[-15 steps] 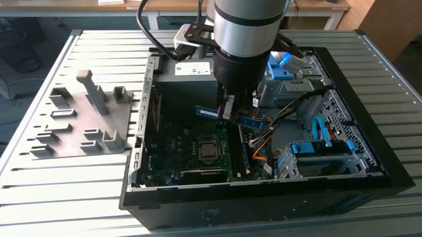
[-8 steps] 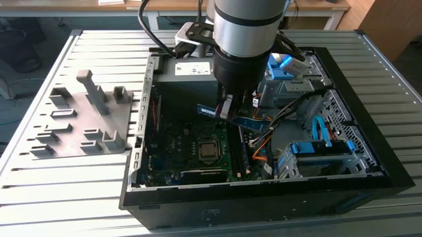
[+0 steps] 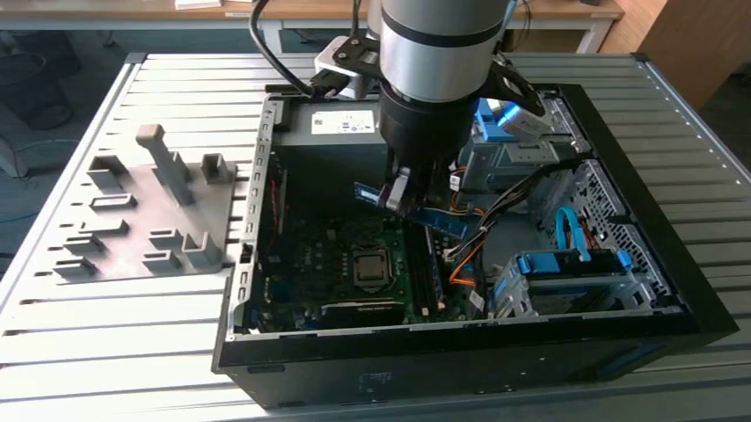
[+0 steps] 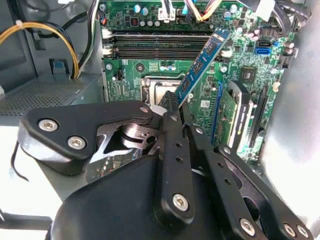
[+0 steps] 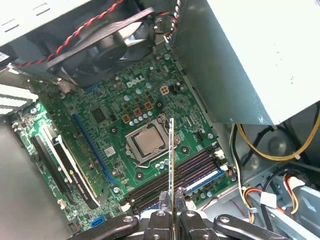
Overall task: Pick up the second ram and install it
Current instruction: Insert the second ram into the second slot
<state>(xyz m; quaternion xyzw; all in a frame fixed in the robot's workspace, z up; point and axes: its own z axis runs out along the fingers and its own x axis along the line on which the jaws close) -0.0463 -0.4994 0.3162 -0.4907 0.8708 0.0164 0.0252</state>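
My gripper (image 3: 399, 200) is shut on the second ram (image 3: 437, 218), a long dark blue-green stick that it holds inside the open computer case (image 3: 470, 347), above the motherboard (image 3: 340, 264). In the second wrist view the ram (image 4: 202, 62) reaches out from the gripper (image 4: 179, 102) over the processor socket (image 4: 157, 90), its far end near the memory slots (image 4: 160, 46). The first wrist view shows the ram (image 5: 171, 155) edge-on, rising from the gripper (image 5: 172, 214) and crossing the dark memory slots (image 5: 195, 165) beside the socket (image 5: 147, 142).
A grey fixture plate (image 3: 141, 220) with upright blocks lies on the slatted table at the exterior view's left. Blue drive brackets (image 3: 575, 264), bundled cables (image 3: 476, 246) and the power supply (image 5: 250, 55) crowd the case. An expansion card (image 4: 240, 120) stands near the socket.
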